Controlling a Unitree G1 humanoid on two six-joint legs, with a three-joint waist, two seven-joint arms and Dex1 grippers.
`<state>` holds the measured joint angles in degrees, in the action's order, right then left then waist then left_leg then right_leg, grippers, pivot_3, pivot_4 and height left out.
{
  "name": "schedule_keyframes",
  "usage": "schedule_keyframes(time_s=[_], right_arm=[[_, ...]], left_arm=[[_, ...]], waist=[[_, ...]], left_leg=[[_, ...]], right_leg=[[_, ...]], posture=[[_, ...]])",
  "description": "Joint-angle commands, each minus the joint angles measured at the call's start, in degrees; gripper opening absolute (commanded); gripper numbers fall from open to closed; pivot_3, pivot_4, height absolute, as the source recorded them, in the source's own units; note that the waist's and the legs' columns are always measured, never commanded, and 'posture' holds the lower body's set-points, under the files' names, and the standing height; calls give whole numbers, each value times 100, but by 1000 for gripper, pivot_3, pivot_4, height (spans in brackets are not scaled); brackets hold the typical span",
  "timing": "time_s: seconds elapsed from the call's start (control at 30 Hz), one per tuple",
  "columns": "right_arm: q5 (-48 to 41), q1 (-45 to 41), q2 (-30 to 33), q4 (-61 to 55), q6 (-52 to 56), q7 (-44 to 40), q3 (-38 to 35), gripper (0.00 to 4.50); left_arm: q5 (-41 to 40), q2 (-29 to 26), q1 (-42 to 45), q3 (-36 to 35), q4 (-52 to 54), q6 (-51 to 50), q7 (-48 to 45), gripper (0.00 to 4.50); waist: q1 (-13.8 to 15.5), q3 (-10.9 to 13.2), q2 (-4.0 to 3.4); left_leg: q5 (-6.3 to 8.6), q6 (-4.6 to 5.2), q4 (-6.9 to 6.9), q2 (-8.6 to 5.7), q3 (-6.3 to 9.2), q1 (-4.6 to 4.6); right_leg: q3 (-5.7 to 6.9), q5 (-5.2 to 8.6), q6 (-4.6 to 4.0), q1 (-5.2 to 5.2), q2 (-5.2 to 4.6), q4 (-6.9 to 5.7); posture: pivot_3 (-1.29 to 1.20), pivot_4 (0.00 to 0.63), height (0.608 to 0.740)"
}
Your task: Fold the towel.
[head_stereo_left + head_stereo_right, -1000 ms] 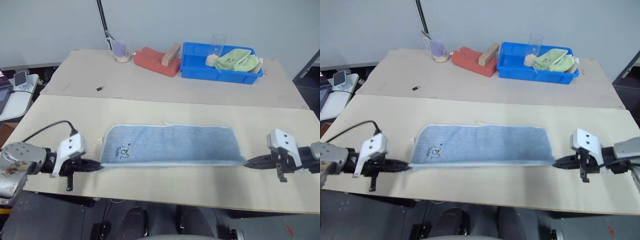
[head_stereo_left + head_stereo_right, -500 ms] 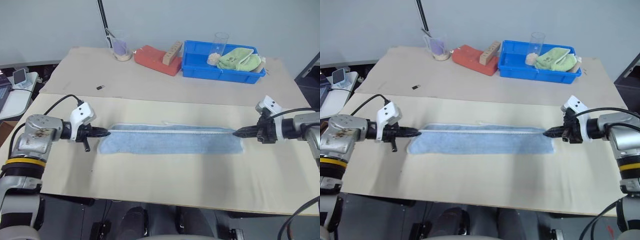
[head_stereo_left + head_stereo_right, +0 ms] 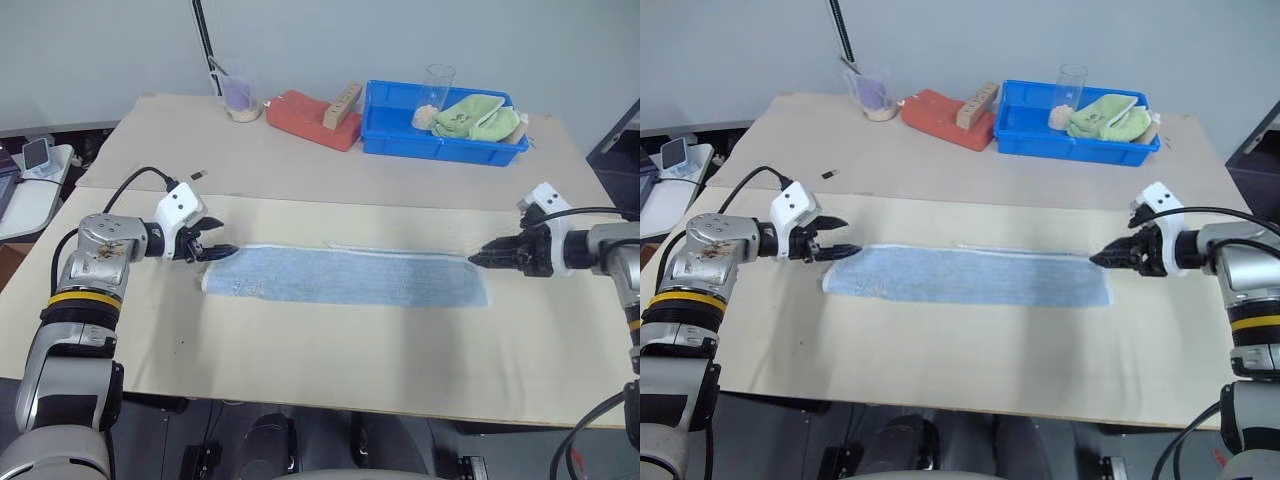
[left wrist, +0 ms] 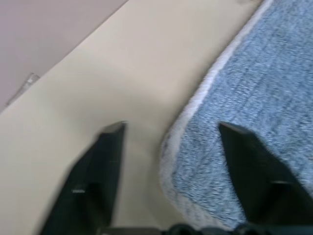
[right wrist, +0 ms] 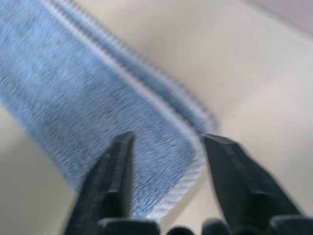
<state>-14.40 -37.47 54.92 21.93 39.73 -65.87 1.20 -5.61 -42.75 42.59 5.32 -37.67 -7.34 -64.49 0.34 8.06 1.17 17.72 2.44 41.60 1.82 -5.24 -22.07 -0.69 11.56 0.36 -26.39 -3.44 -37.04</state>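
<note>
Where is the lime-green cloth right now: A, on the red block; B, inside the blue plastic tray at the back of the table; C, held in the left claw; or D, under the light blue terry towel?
B: the lime-green cloth lies inside the blue plastic tray, far behind the light blue terry towel.

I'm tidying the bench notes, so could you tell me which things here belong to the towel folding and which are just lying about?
In the job:
towel
left gripper
right gripper

Lying about:
blue bin
green cloth
red sponge
wooden block
cup
glass
</note>
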Motion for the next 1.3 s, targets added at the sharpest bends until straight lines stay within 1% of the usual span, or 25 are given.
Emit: schedule_keyframes(time_s=[0.03,0.07,0.2,0.27,0.33,0.43,0.53,0.63,0.7,0.83,0.93,1.13,1.27,1.3], right_arm=[[-248,130,146,-445,135,185,-574,4102],[-311,259,154,-631,170,247,-727,4463],[-402,1223,0,-1652,-38,792,-1441,4463],[-511,1759,-253,-2214,17,1109,-1760,4463],[-499,2198,-537,-2636,22,1475,-1936,4463],[-386,2632,-897,-2912,-139,1935,-1950,4463],[-308,2766,-1181,-2898,-191,2315,-1868,4463],[-229,2697,-1437,-2540,-163,2633,-1727,4463],[-256,2584,-1548,-2280,-98,2668,-1647,4463],[-415,2334,-1692,-1928,136,2703,-1599,4463],[-360,2286,-1742,-1734,174,2733,-1499,3701],[-293,2397,-1707,-1916,45,2630,-1306,1580],[-366,2403,-1656,-1943,69,2742,-1526,220],[-371,2407,-1584,-1901,63,2740,-1610,14]], left_arm=[[-120,-219,28,-309,310,171,-72,4500],[-277,-231,-49,-401,562,102,-171,4500],[-1241,-152,-769,-689,2537,-556,-612,4500],[-1653,-93,-1203,-681,3601,-937,-651,4500],[-1994,-12,-1528,-632,4434,-1220,-622,4500],[-2437,118,-1803,-577,5224,-1582,-589,4500],[-2634,130,-1936,-465,5637,-1680,-686,4500],[-2803,194,-1893,-372,5815,-1655,-821,4500],[-2935,333,-1816,-357,5882,-1587,-839,4500],[-2979,350,-1785,-242,5960,-1500,-1075,4500],[-2981,377,-1774,-159,5984,-1491,-1159,4500],[-2902,398,-1779,-137,5917,-1424,-1140,4500],[-2854,408,-1787,-130,5857,-1356,-1117,4500],[-2853,417,-1780,-127,5849,-1349,-1107,4500]], waist=[[0,0,0],[0,0,0],[28,-1,-1],[36,-1,-2],[32,-3,0],[25,-2,1],[5,-2,0],[-14,-2,0],[-23,-2,0],[-36,-2,0],[-48,-2,0],[-65,-2,0],[-82,-2,0],[-88,-2,0]], left_leg=[[0,0,0,1,0,0],[0,0,0,1,3,-2],[0,0,0,7,24,-5],[1,1,4,6,33,-5],[1,1,6,6,35,-4],[2,2,11,4,36,3],[1,2,10,3,35,11],[1,2,10,-1,34,14],[1,2,10,-2,34,14],[2,2,10,-8,35,10],[2,3,10,-9,36,12],[2,3,10,-7,38,12],[2,4,9,-6,39,12],[2,4,9,-5,39,12]], right_leg=[[1,0,0,0,0,0],[2,0,0,0,0,0],[2,-1,2,-1,-5,-3],[0,-4,10,3,-9,-3],[-4,-8,16,8,-9,0],[-11,-7,19,14,-6,-1],[-14,-6,20,18,0,-2],[-17,-6,20,18,5,-1],[-15,-6,19,20,8,2],[-18,-7,19,18,7,4],[-18,-6,19,22,7,6],[-17,-6,19,22,8,7],[-17,-6,20,22,9,6],[-17,-6,19,22,9,7]], posture=[[0,150,689],[0,150,689],[0,150,689],[0,150,689],[0,150,689],[0,150,689],[0,150,689],[0,150,689],[0,150,689],[0,150,689],[0,150,689],[0,150,689],[0,150,689],[0,150,689]])
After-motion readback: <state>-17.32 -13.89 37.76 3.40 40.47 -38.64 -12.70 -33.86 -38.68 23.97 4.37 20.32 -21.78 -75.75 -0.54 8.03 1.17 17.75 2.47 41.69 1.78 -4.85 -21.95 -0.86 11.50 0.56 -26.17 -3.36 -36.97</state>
